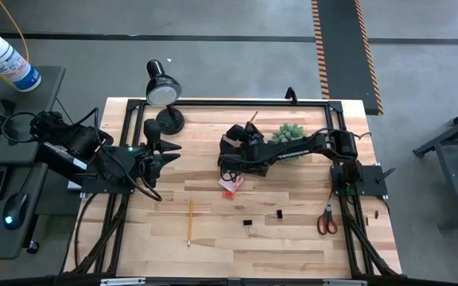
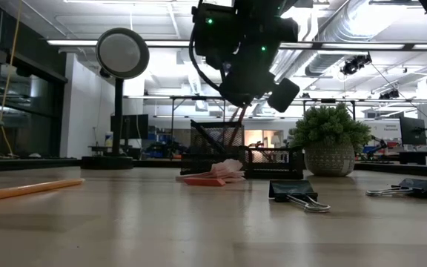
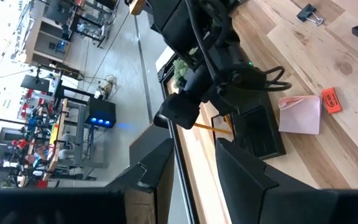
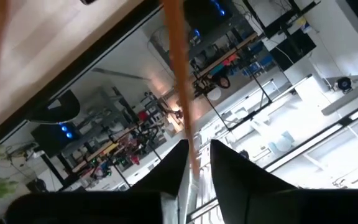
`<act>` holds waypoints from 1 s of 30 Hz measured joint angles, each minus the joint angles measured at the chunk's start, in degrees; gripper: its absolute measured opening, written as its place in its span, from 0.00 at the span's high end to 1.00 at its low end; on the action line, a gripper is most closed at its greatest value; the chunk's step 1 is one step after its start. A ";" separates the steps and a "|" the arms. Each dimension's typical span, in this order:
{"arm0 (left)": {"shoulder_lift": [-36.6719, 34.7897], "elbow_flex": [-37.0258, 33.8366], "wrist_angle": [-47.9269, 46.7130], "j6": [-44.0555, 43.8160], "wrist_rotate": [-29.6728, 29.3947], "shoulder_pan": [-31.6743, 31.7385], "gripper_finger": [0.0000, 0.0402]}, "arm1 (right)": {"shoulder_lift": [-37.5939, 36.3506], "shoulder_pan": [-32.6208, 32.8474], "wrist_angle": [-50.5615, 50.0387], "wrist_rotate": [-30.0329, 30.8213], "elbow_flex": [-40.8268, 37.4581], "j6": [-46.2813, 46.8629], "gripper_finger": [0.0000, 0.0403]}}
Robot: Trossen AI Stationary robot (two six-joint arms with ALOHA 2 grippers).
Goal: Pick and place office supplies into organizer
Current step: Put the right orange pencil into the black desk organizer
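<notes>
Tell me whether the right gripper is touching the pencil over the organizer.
Touching. The right wrist view shows the pencil running down between the right gripper fingers, pressed against one.

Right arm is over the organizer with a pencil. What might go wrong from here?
The pencil sits between the right gripper fingers, tilted above the organizer; released now, it may miss a compartment. The sticky-note pad lies against the organizer's front and may get knocked. The plant stands close beside the arm.
</notes>
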 joint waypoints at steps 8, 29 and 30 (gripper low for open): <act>0.00 0.00 0.02 0.11 0.00 0.00 0.74 | 0.04 0.03 0.19 0.69 -0.08 0.47 0.75; 0.00 0.00 0.02 0.11 -0.02 0.02 0.74 | -0.26 2.13 0.24 2.08 2.10 1.16 0.69; 0.00 0.00 0.02 0.11 -0.02 0.02 0.74 | -0.26 2.14 0.20 2.08 2.59 1.17 0.69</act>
